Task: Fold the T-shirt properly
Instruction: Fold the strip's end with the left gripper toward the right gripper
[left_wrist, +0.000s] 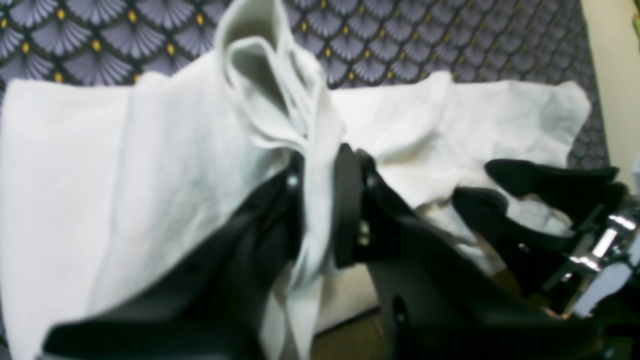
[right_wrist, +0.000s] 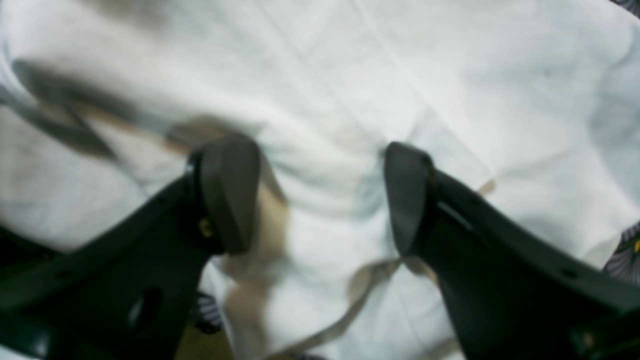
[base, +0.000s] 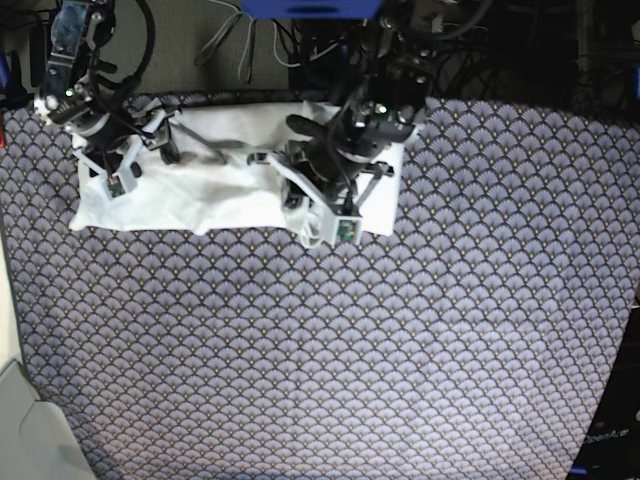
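**Patterned surface, white T-shirt mid-fold with one pincer pinching cloth**

Purple fan-patterned cloth with small yellow dots covers the surface (left_wrist: 400, 40) in the left wrist view. Across it lies the white T-shirt (left_wrist: 100, 175), spread wide and wrinkled. The left pincer (left_wrist: 320, 200) is clamped on a bunched ridge of the T-shirt, which stands up between its dark tips in a loose loop. At the right of this view a second dark pincer hangs above the fabric with its tips apart.

Right wrist view: white cloth (right_wrist: 350, 75) fills nearly everything. The right pincer (right_wrist: 320, 195) hangs low over it, tips spread wide and holding nothing.

Base view, from above: the T-shirt (base: 200, 195) lies as a long band along the far edge of the surface (base: 350, 350), both arms above it.

To fold well, the lifted fabric probably needs carrying over evenly while the open pincer pins or grips a matching edge, so the layer lands flat, not twisted.
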